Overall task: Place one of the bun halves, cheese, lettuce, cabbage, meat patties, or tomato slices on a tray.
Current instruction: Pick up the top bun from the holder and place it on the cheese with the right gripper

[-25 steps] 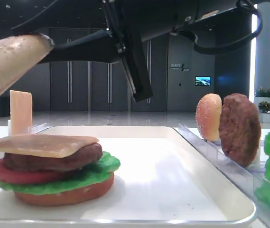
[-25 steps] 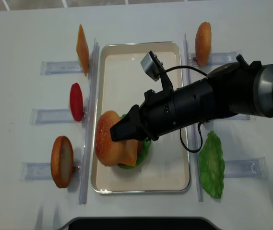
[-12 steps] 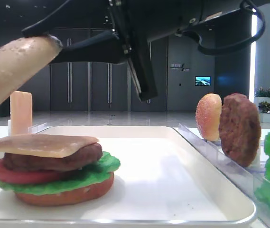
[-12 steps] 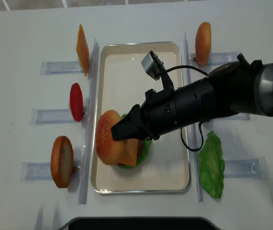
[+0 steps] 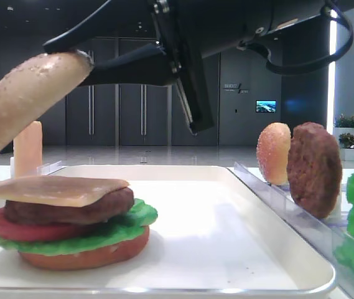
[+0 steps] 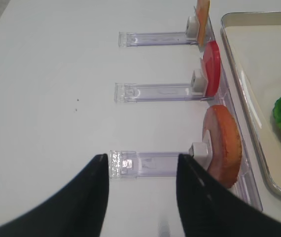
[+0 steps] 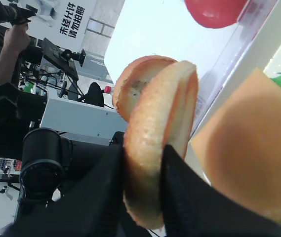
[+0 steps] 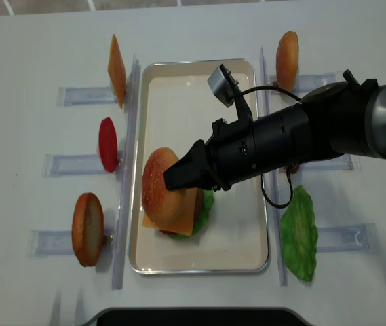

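Pale tan speckled bun top (image 8: 162,190): pinched at its edge between the fingers of the right gripper (image 8: 176,178), tilted, held in the air above the burger stack (image 5: 65,221). Stack: reddish bottom bun, lettuce (image 5: 111,233), tomato slice, meat patty, cheese slice (image 5: 55,189), on the white tray (image 8: 233,251). Left gripper (image 6: 140,190): fingers spread, nothing between them, short of a clear holder (image 6: 150,163) on the table.

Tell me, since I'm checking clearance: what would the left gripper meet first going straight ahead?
Probably the clear holder lying on the table ahead of the left gripper fingertips, though distance to it is unclear.
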`<state>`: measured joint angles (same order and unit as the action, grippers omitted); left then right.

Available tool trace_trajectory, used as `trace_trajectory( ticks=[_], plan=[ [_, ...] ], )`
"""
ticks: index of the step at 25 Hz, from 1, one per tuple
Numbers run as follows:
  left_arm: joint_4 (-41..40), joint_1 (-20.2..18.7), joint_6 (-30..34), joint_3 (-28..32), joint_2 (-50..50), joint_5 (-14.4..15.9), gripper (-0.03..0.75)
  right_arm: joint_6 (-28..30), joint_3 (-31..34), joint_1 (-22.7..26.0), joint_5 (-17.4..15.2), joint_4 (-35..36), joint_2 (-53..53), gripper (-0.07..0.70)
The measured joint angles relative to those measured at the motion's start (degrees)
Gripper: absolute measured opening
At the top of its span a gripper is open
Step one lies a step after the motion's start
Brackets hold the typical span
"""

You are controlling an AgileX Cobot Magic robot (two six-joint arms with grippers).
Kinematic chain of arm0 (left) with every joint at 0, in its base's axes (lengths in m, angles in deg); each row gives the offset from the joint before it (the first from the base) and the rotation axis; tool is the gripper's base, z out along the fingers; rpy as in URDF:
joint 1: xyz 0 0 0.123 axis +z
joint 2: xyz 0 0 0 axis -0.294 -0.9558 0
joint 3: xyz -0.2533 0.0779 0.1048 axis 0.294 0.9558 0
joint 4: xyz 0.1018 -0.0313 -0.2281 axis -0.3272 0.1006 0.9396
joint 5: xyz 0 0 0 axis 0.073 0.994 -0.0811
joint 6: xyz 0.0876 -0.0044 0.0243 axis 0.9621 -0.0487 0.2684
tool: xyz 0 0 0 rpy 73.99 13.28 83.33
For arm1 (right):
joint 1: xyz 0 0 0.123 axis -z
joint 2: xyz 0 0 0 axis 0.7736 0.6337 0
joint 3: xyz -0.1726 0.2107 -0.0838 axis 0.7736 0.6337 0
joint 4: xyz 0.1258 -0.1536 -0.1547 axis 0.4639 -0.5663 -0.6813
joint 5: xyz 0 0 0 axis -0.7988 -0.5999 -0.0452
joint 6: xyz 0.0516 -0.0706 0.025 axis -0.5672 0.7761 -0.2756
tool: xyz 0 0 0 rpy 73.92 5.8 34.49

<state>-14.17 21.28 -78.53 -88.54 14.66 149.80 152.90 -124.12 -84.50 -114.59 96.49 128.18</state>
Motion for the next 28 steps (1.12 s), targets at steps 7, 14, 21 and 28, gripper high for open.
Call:
trace_trajectory(
  ticks=[7, 14, 21, 28],
  plan=[
    [0.0, 0.0, 0.0, 0.0, 0.0, 0.0, 0.345, 0.0, 0.0, 0.0, 0.3, -0.4, 0.0, 0.163],
    [0.0, 0.0, 0.0, 0.0, 0.0, 0.0, 0.345, 0.1, 0.0, 0.0, 0.8, -0.5, 0.0, 0.163],
    [0.0, 0.0, 0.0, 0.0, 0.0, 0.0, 0.345, 0.1, 0.0, 0.0, 0.8, -0.5, 0.0, 0.163],
    [0.0, 0.0, 0.0, 0.0, 0.0, 0.0, 0.345, 0.1, 0.0, 0.0, 0.0, -0.1, 0.0, 0.163]
  ],
)
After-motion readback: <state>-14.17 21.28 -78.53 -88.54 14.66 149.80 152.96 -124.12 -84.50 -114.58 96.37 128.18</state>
